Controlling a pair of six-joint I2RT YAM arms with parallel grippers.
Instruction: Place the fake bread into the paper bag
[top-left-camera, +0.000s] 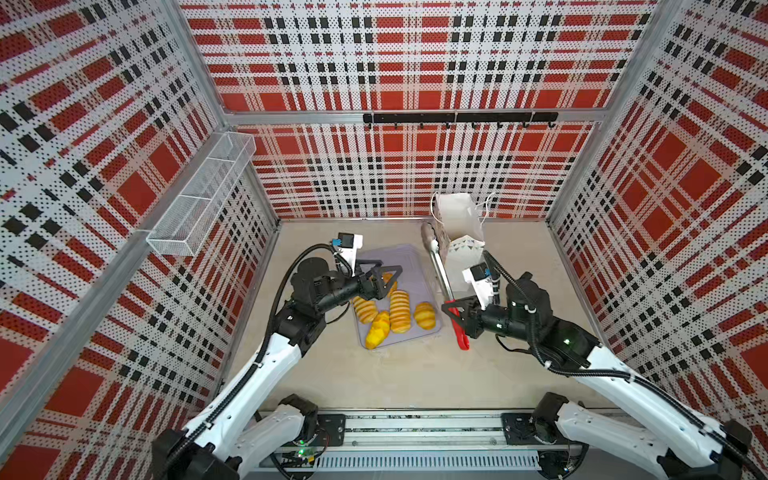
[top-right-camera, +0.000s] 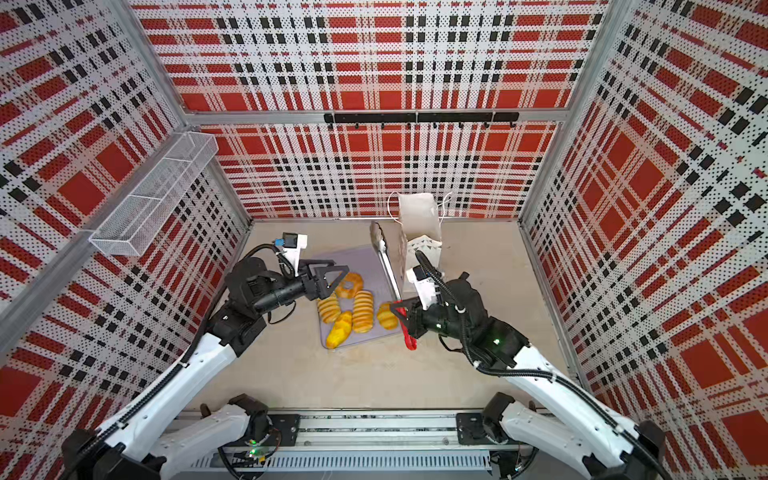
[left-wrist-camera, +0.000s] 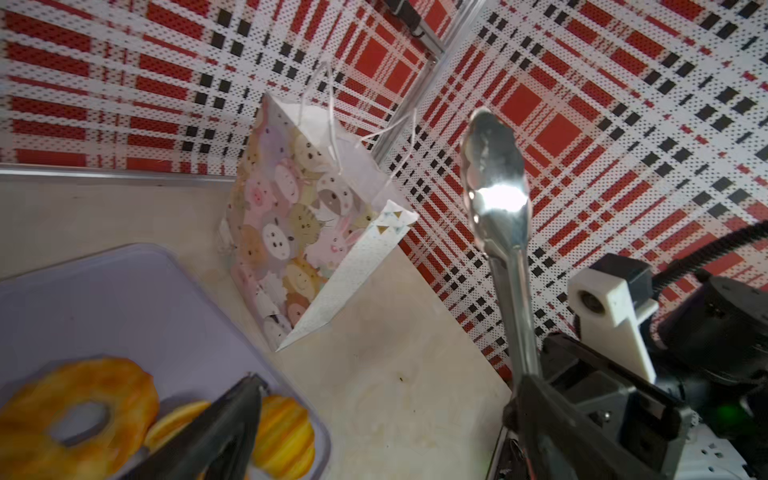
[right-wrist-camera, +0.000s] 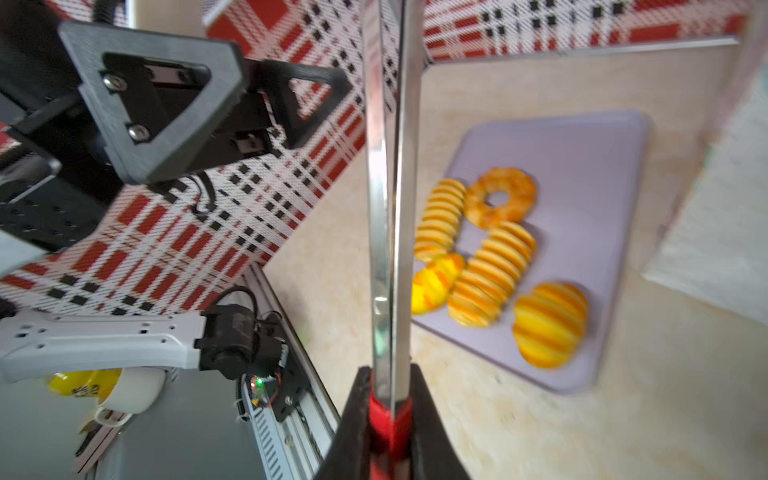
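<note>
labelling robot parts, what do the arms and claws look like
The left arm and right arm have white shells, black joints and black ribbed cable hoses. The left claw and right claw are black with triangular cut-out fingers. Wrists carry white camera brackets.

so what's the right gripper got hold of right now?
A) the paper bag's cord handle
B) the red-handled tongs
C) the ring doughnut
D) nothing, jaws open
B: the right gripper is shut on the red handle of the tongs, whose metal arms stick out from between its fingers. The ring doughnut lies on the tray.
</note>
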